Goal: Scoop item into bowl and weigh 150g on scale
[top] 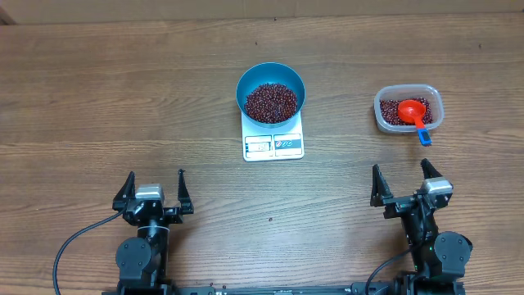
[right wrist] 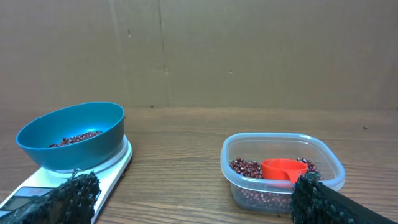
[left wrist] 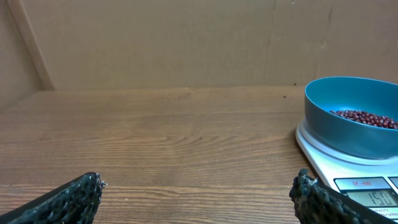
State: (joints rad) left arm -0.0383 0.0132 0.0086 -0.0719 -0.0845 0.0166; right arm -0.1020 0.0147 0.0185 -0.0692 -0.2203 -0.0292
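Beans [top: 271,102]: loose dark red-brown heap, low in the blue bowl [top: 242,88]. The bowl stands on the white scale [top: 273,146], mid-desk, toward the far side. It overhangs the scale at back & sides, so only the front strip w/ display & label panels shows. Digits are too small to read for sure.

Room: wide bare wood left of the scale, and a bare band btw the scale's front edge and both end effectors. Right of the scale and well apart from it is a clear plastic tub [top: 381,120], rounded-rect., w/ more beans. A red scoop [top: 412,110] lies in it, its blue handle end sticking out over the near rim.

Left end effector [top: 155,174]: near-left, jaws spread wide, nothing btw them. Right end effector [top: 399,165]: near-right, just short of the tub, also wide & holding nothing.

Bowl is smooth, round, deep. Desk [top: 106,90] is brown wood-grain. Fingers [left wrist: 68,202] are black w/ a rough, knobbly surface. A brown cardboard wall [left wrist: 186,37] closes the far edge.
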